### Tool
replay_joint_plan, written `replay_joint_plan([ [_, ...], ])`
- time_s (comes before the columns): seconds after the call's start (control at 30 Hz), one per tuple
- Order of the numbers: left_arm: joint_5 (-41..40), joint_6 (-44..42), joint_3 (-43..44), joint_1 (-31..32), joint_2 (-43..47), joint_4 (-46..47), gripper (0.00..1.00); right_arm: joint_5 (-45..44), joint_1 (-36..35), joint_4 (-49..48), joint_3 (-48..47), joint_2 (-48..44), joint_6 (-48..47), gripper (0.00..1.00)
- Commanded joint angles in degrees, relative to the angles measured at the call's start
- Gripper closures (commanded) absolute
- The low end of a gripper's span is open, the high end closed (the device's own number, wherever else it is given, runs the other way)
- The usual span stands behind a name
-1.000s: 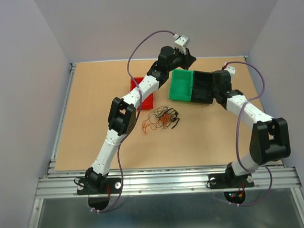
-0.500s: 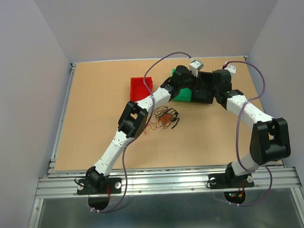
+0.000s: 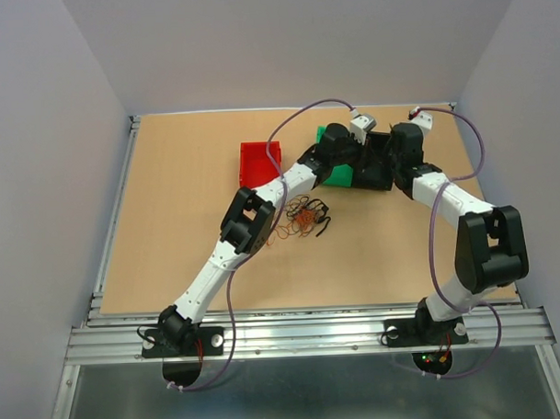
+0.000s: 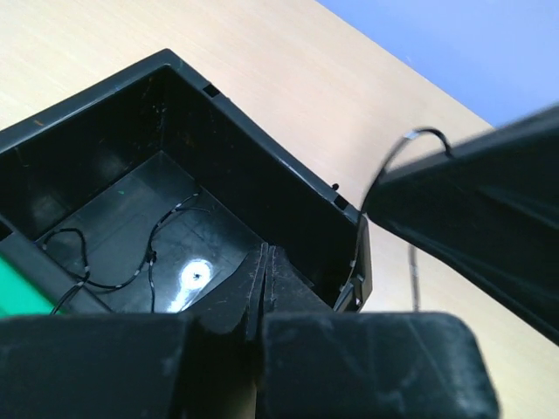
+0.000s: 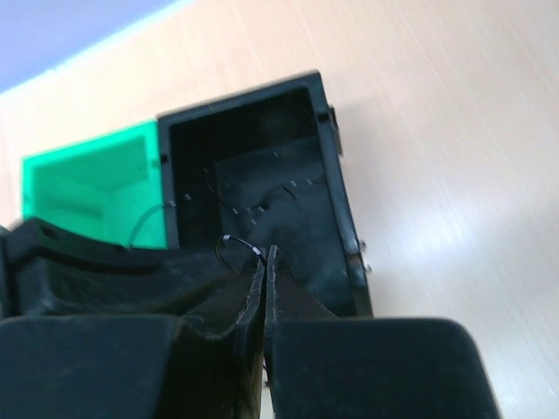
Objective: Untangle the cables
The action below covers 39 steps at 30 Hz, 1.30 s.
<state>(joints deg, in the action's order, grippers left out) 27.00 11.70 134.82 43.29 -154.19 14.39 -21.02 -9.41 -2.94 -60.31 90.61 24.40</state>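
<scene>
Nearest the arm bases, the cables point(image 3: 299, 218) lie as a loose black, orange-red and brownish bunch on the table point(image 3: 179, 204). They are on the near-left side of the black bin point(image 3: 378, 174), apart from it, beside the left forearm. Farther back, both arms meet at the black bin. The left gripper point(image 4: 266, 257) hangs above its open top, fingers pressed together with nothing seen between them. The right gripper point(image 5: 265, 262), at the bin's right side, is closed too. A thin black wire point(image 5: 229, 242) curls at its tips, though I cannot tell whether it is pinched. A second wire point(image 4: 150, 253) lies on the bin's floor. A green bin point(image 3: 339, 175) touches the black bin's left side, and a red bin point(image 3: 259, 148) sits farther left
</scene>
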Motion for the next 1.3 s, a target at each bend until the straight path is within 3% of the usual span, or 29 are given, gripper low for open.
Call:
replay_joint_plan([
  [0.0,0.86,-0.19,2.73,0.92,0.12,-0.42,1.00,0.36,-0.17,-11.55,-1.56,1.94,0.73,1.00],
  [0.23,1.29,2.09,2.02,1.01,0.03,-0.94,1.00,0.71,-0.17,-17.80,-1.91,6.15,0.74,0.99],
  [0.47,-2.04,1.57,2.29,1.27,0.38,-2.70,1.00,-0.96,0.62,-18.42,-4.63,12.48,1.52,0.99],
  [1.03,-5.29,-0.63,-0.53,1.27,3.54,-6.39,1.00,4.93,2.82,-17.63,-10.00,22.41,3.28,0.99],
  [1.27,-6.52,-2.65,-6.66,0.40,9.43,-6.05,1.00,5.02,2.82,-15.34,-13.34,25.76,2.67,0.99],
])
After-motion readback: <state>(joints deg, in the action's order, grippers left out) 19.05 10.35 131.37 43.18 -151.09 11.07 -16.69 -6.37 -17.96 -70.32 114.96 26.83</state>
